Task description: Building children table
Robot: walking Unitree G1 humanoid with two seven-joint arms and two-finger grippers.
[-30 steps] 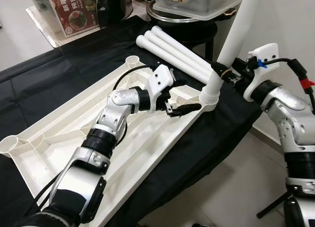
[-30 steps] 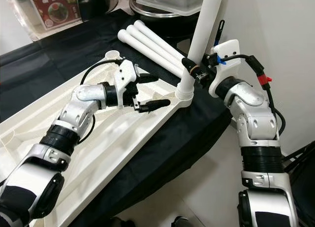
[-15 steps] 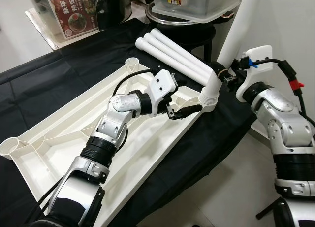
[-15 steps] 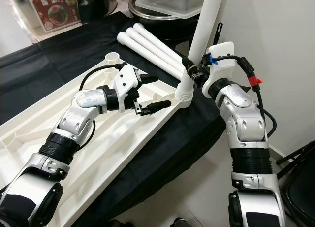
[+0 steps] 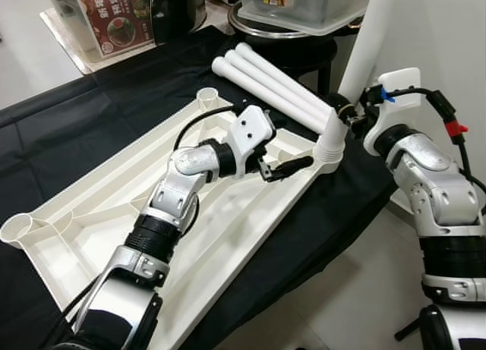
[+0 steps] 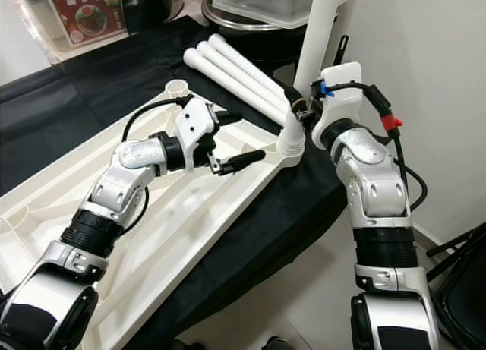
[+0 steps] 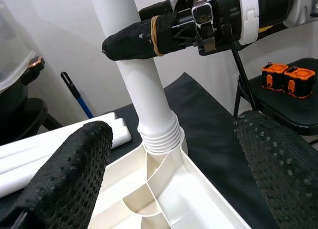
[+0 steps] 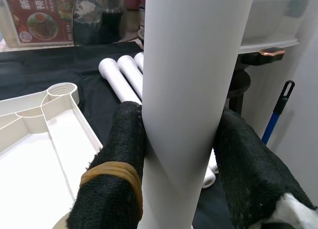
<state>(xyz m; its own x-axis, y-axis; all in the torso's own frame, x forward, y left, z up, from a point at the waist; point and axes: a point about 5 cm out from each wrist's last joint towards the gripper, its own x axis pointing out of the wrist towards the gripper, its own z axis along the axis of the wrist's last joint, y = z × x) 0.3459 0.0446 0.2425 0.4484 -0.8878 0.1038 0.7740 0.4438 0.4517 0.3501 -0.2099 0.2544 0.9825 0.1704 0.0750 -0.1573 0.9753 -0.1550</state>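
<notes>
While the black cloth (image 5: pixel 68 137) covers the work surface, we see the white tabletop (image 5: pixel 114 213) lying on it upside down, its ribbed underside facing up and round sockets at its corners. At the corner nearest the wall, one white leg (image 6: pixel 317 31) stands upright in its socket (image 6: pixel 291 143), its ridged lower end seated at the socket's collar. Three spare legs (image 5: pixel 273 84) lie side by side on the cloth just beyond that corner.

Our right gripper (image 8: pixel 181 189) is clamped around the upright leg a little above the socket, one black finger on each side of the tube. Our left gripper (image 5: pixel 273 149) hovers over the tabletop's underside just beside the same corner, its fingers (image 7: pixel 69 174) spread apart and holding nothing, the leg and socket framed between them in the left wrist view.

Behind the cloth stand a clear plastic bin (image 5: pixel 304 4) and a framed menu card (image 5: pixel 114 20).
</notes>
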